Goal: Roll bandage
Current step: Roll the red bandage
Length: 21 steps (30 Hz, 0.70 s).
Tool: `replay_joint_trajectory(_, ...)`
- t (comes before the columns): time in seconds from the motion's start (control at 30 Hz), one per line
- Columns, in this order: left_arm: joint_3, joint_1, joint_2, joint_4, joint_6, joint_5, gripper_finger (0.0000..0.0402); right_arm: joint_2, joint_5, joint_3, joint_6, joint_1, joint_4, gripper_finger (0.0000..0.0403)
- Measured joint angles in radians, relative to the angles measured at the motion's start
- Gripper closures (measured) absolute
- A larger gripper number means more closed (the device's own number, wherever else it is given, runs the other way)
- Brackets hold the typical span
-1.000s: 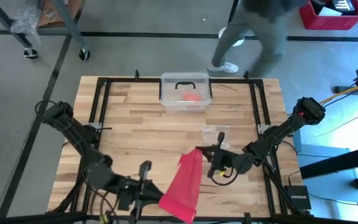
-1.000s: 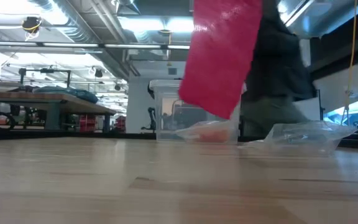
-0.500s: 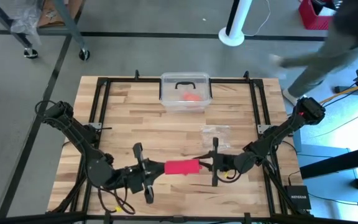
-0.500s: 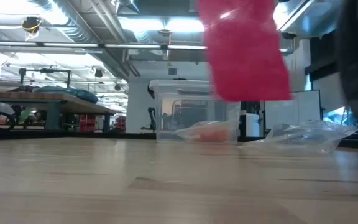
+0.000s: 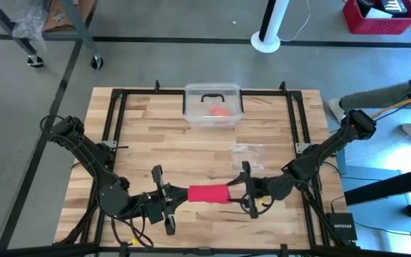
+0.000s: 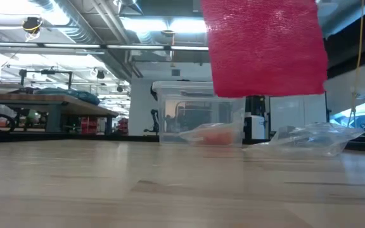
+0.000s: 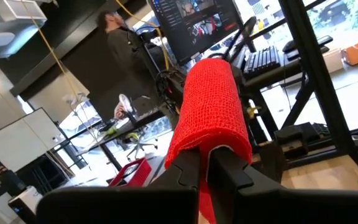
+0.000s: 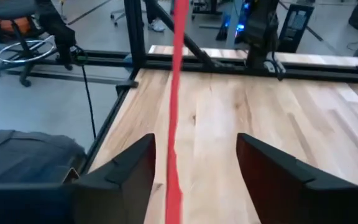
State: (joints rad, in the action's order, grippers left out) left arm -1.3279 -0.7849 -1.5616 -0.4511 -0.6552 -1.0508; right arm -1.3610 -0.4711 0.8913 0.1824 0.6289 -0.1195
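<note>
The bright red bandage (image 5: 209, 193) hangs in the air over the near middle of the table, reaching from my left gripper (image 5: 182, 194) toward my right gripper (image 5: 240, 191). The low view shows its broad face (image 6: 265, 47) well above the wood. My left gripper (image 7: 205, 165) is shut on one end. In the right wrist view the band (image 8: 174, 93) shows edge-on, running between the spread fingers of my right gripper (image 8: 194, 171), which is open and does not visibly touch it. My left gripper pinches the bandage's end (image 7: 209, 144) between its two fingers. The fingers come level from the table's left and lie along the band. The band reaches away from them toward the right gripper, lifted clear of the table; one layer or several, I cannot tell.
A clear plastic box (image 5: 212, 106) with a dark handle stands at the far middle, an orange-red lump (image 5: 221, 111) inside it. A crinkly clear bag (image 5: 248, 151) lies just beyond the right gripper. A person's leg (image 5: 377, 93) shows past the table's right far corner.
The bandage hung slanted, its wide lower end drooping toward the near edge; now it lies as a short level band between the two grippers. My left gripper has turned about its wrist with the bandage's end in it. The person behind the table has walked off to the right.
</note>
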Motion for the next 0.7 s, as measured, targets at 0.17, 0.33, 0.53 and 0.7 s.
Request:
replay_joint_trajectory(0.17, 0.000, 0.000, 0.000, -0.001, 0.003, 0.000, 0.0398, -0.085, -0.028, -0.048, -0.042, 0.005, -0.191, 0.0184)
replay_joint_trajectory(0.33, 0.000, 0.000, 0.000, -0.001, 0.002, 0.000, 0.0398, -0.197, -0.068, -0.058, -0.129, 0.006, -0.345, 0.0207)
replay_joint_trajectory(0.53, 0.000, 0.000, 0.000, -0.001, 0.001, 0.000, 0.0398, -0.228, -0.132, -0.058, -0.190, 0.007, -0.403, 0.0268)
replay_joint_trajectory(0.7, 0.000, 0.005, 0.000, -0.001, -0.007, -0.001, 0.0398, -0.228, -0.148, -0.058, -0.239, 0.047, -0.410, 0.0386)
